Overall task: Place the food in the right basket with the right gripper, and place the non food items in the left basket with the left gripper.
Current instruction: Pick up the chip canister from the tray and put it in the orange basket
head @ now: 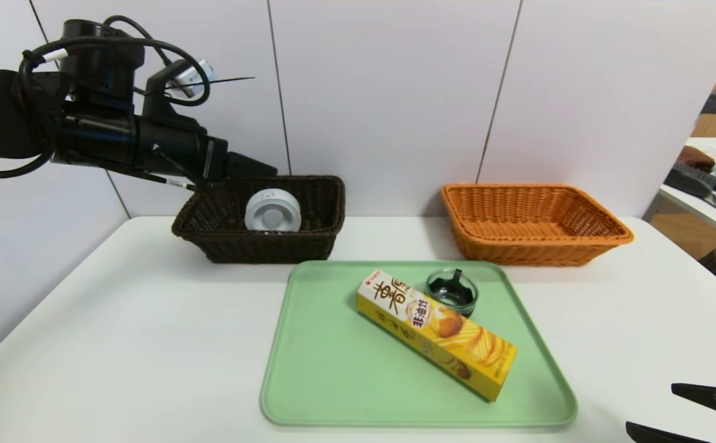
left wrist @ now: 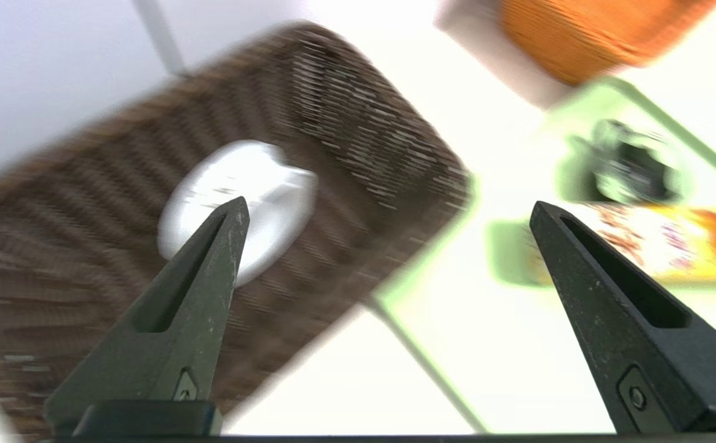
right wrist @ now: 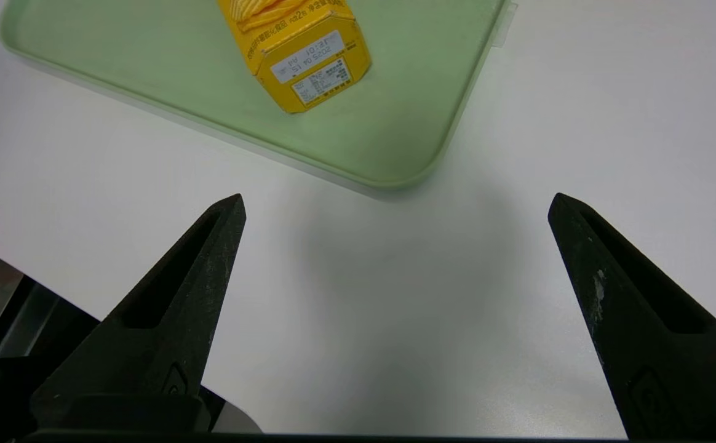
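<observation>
Shows a white desk with a pale green, round-cornered plastic tray. Includes on that tray a long rectangular yellow snack box with a white end, lying diagonally, white end far and left, yellow end near and right. Includes just beside its far side a small round clear glass dish with a dark inside. Shows at far left a deep dark brown woven wicker basket, with a white plastic roll of tape inside, and at far right a shallow orange woven wicker basket. Shows the black left pincer above the dark basket, released, fingers spread, and the black right pincer parked near right, wide open.
</observation>
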Motion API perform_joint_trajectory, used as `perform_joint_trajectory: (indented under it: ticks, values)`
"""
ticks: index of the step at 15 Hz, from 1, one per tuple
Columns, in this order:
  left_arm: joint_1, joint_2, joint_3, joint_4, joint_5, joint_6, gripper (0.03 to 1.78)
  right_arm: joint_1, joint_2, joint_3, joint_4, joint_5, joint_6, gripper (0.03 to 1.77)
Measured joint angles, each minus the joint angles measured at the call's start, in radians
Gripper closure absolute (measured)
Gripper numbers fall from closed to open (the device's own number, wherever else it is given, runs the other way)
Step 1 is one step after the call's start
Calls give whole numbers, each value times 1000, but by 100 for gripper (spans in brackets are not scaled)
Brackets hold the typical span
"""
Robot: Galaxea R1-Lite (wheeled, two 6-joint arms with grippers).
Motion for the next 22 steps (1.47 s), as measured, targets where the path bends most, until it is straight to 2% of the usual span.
perform_joint_trajectory:
  ticks: [5,12,19,22]
  values:
    - [-114,-104,167,-4,-11,-6,15,0,-13,2,1,-1,0,10]
    - [-176,-203,341,-22,-24,32,13,0,-31,14,0,1,0,10]
    - [-271,-268,571,-187,-11,38,12,8,-1,-13,-16,11,-4,10]
    - [-328,-276,658,-289,-10,39,12,9,57,-47,-81,68,-7,10]
